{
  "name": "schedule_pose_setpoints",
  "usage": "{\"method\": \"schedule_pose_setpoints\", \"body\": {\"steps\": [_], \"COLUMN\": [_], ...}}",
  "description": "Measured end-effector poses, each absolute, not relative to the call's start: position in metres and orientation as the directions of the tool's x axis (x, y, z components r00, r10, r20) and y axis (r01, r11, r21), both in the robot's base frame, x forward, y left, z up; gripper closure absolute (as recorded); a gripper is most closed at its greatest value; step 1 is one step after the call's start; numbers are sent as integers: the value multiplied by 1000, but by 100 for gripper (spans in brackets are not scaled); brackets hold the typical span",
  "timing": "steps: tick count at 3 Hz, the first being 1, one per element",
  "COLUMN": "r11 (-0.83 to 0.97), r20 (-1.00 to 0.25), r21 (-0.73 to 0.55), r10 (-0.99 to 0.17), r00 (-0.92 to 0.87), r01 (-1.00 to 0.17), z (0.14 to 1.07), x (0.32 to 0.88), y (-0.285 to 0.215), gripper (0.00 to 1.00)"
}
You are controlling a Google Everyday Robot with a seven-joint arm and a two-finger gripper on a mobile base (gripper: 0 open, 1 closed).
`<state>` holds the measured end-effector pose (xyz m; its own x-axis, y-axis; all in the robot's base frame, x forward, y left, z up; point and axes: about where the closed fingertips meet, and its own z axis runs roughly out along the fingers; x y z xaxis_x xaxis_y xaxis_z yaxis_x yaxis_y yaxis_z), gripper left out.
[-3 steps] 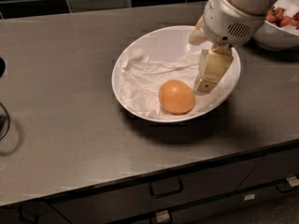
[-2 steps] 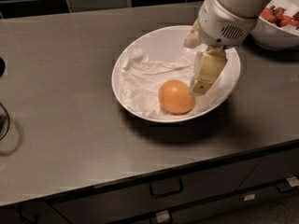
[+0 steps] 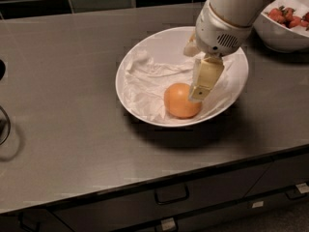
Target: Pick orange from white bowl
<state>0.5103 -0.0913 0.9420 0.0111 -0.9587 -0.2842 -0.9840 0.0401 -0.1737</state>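
The orange (image 3: pixel 179 101) lies in the front part of the large white bowl (image 3: pixel 129 64), on its crumpled white paper lining. My gripper (image 3: pixel 198 93) reaches down into the bowl from the upper right. Its cream tip is right against the orange's right side and overlaps its edge. The white arm housing above it covers the bowl's far right rim.
A smaller white bowl (image 3: pixel 275 37) with red food pieces stands at the back right, close to the arm. The grey counter's front edge (image 3: pixel 159 182) runs above drawers with handles. A dark object (image 3: pixel 4 124) sits at the left edge. A dark tiled wall is behind.
My gripper has moved left and a little down inside the bowl, closing in on the orange's right side. The orange and the bowl have not moved.
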Motion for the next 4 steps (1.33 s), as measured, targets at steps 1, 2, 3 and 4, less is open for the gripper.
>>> {"method": "schedule_pose_setpoints", "body": {"steps": [1, 2, 3, 4], "r11": [47, 52, 31, 32], "r20": [-286, -288, -315, -318], "r21": [-167, -162, -142, -142], "r10": [-958, -958, -949, -948], "r00": [2, -3, 15, 15], "r01": [-985, -985, -989, -989], "z": [934, 929, 901, 896], "x": [514, 514, 505, 506], "y": [-91, -91, -75, -74], "gripper": [24, 24, 28, 28]}}
